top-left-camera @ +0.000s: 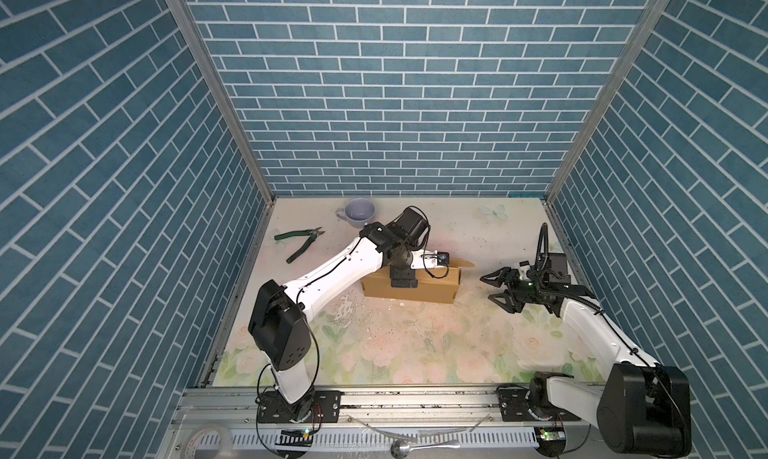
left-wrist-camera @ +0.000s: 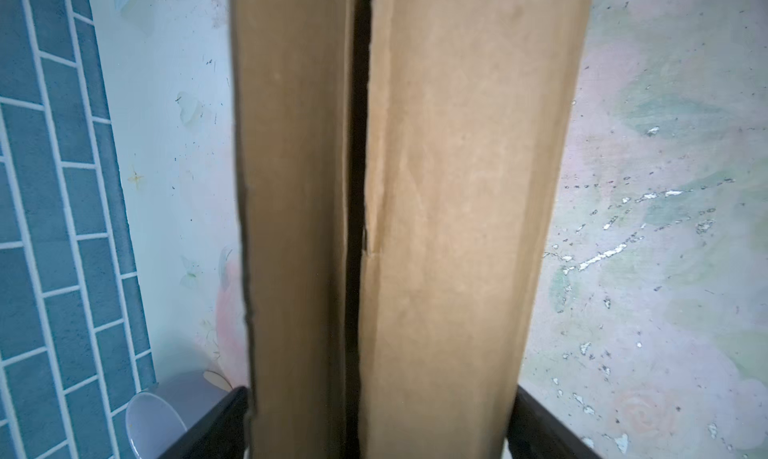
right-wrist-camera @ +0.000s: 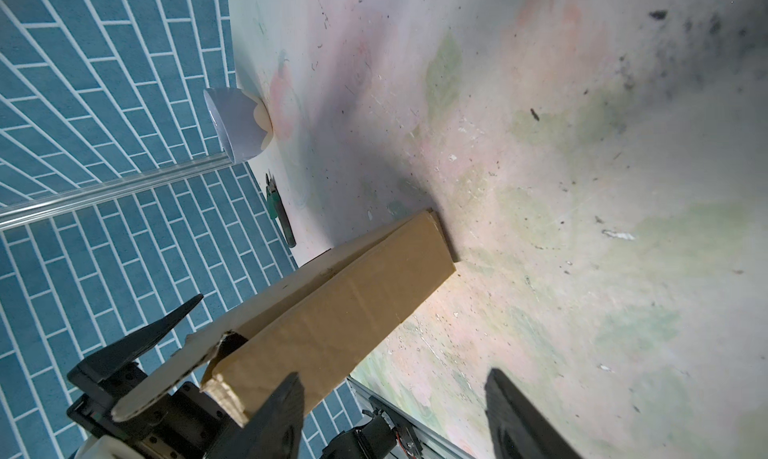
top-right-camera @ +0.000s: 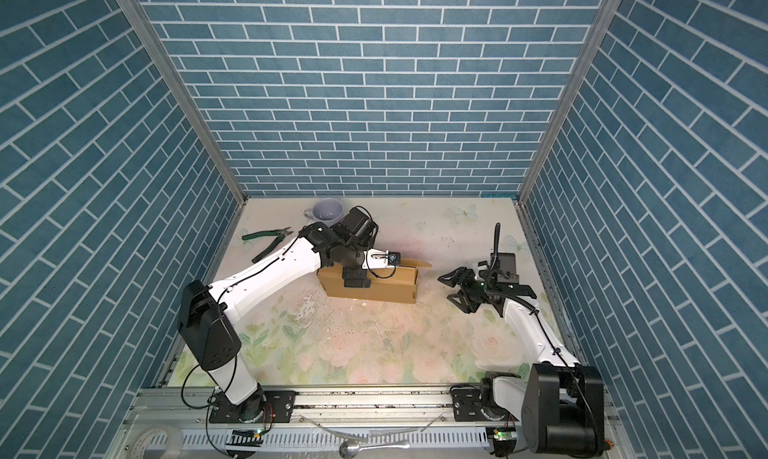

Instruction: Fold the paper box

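The paper box [top-left-camera: 419, 288] [top-right-camera: 382, 288] is plain brown cardboard folded into a long shape, lying on the floral mat left of centre. A flap tip [top-left-camera: 464, 263] sticks out at its right end. My left gripper [top-left-camera: 405, 273] [top-right-camera: 355, 273] reaches down over the box's left half. In the left wrist view the box [left-wrist-camera: 457, 186] runs between the two black fingers [left-wrist-camera: 224, 423], and the left gripper [left-wrist-camera: 382, 423] straddles it open. My right gripper [top-left-camera: 487, 287] [top-right-camera: 446, 288] [right-wrist-camera: 399, 415] hovers open and empty just off the box's right end [right-wrist-camera: 353, 303].
A lilac cup [top-left-camera: 360, 213] [top-right-camera: 328, 209] [right-wrist-camera: 241, 124] stands at the back left. Green-handled pliers [top-left-camera: 301, 243] [top-right-camera: 270, 240] lie near the left wall. A tape roll [top-left-camera: 205, 440] and a spoon [top-left-camera: 415, 446] rest on the front rail. Blue brick walls enclose three sides.
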`<state>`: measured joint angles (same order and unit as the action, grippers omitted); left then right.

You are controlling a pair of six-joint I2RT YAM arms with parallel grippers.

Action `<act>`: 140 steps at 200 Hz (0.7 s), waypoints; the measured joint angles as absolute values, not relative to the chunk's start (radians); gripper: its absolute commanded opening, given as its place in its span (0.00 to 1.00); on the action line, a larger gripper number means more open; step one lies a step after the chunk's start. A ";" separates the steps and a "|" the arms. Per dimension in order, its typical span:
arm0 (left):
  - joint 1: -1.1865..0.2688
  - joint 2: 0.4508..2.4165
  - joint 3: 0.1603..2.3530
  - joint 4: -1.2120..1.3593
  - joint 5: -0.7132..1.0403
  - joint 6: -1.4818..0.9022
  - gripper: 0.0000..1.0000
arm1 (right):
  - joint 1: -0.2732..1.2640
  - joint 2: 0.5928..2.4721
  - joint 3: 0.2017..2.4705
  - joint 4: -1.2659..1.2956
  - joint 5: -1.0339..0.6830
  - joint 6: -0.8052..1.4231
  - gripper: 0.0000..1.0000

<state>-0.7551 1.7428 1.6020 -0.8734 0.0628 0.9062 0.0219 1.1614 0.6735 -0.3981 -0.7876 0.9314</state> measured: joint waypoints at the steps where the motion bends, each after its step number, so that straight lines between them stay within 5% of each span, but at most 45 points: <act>1: -0.755 1.743 1.602 -0.874 0.063 0.906 0.95 | 0.022 1.161 0.675 -0.400 -0.786 0.929 0.69; 140: -0.758 1.655 1.501 -0.787 0.125 0.871 0.95 | 0.102 1.172 0.888 -0.591 -0.562 0.627 0.67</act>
